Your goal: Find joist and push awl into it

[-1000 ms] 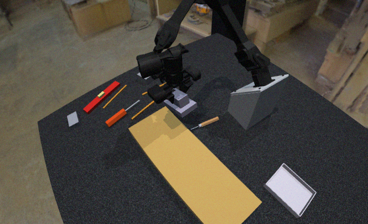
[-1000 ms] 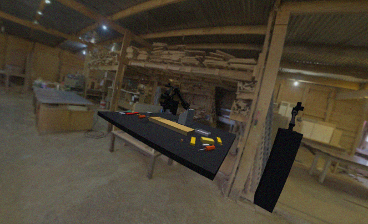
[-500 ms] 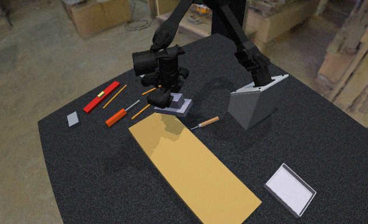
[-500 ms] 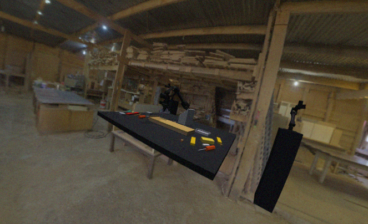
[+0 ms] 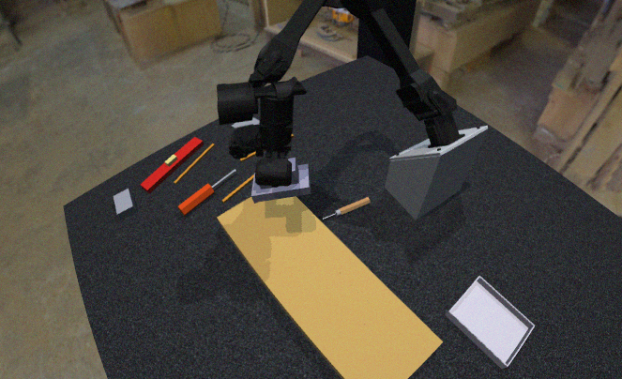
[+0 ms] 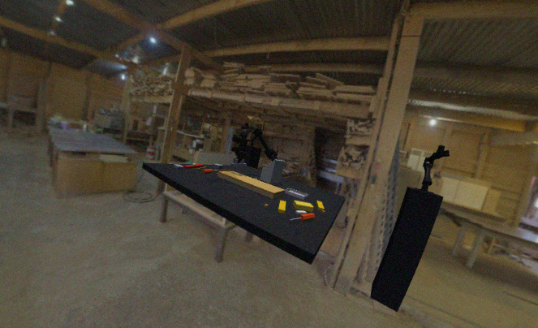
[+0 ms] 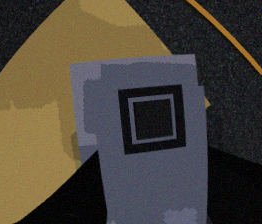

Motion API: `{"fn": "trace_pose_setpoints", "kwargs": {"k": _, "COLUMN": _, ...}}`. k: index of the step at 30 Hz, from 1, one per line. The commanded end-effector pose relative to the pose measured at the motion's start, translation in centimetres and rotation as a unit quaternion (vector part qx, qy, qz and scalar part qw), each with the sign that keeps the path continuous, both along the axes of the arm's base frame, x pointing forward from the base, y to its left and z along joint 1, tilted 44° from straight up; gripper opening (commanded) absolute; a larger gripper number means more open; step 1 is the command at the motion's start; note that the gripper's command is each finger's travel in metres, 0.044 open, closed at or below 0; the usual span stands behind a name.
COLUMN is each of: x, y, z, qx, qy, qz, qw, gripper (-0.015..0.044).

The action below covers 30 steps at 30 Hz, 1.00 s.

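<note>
My gripper (image 5: 281, 173) (image 7: 154, 195) is shut on the grey stud finder (image 5: 303, 181) (image 7: 152, 175). The stud finder is held level above the far end of the tan floor panel (image 5: 331, 282) (image 6: 254, 184) (image 7: 17, 140), with a shadow on the panel below. Its square screen is dark in the wrist view. The near finger hides part of it in the top view. The awl (image 5: 354, 205), with a wooden handle, lies right of the panel's far end. The white tray (image 5: 489, 323) (image 6: 297, 193) is empty, right of the panel's near end. The joist is hidden.
A grey slanted block (image 5: 416, 183) stands right of the awl, with my own black arm (image 5: 437, 106) mounted on it. A red level (image 5: 159, 173), orange screwdriver (image 5: 195, 199) and thin orange sticks (image 5: 193, 163) lie left. Yellow blocks (image 6: 281, 206) (image 6: 303, 205) lie beyond the panel's near end.
</note>
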<state>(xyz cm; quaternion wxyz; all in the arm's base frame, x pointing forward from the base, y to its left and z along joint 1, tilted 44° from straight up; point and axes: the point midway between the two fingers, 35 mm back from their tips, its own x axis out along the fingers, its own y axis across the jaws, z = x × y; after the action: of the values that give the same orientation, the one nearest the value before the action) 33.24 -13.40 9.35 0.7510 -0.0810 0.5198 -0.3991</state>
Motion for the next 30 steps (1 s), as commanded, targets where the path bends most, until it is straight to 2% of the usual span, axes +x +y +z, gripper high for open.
{"fn": "trace_pose_setpoints", "kwargs": {"k": 1, "x": 1.0, "y": 0.2, "z": 0.2, "qx": -0.008, "qy": 0.033, "qz": 0.059, "qw": 0.998, "gripper": 0.0}}
{"fn": "trace_pose_setpoints", "kwargs": {"k": 17, "x": 3.8, "y": 0.7, "z": 0.9, "qx": -0.057, "qy": 0.159, "qz": 0.259, "qw": 0.951, "gripper": 0.0}}
{"fn": "trace_pose_setpoints", "kwargs": {"k": 30, "x": 4.1, "y": -0.8, "z": -0.6, "qx": -0.059, "qy": 0.163, "qz": 0.265, "qw": 0.948, "gripper": 0.0}}
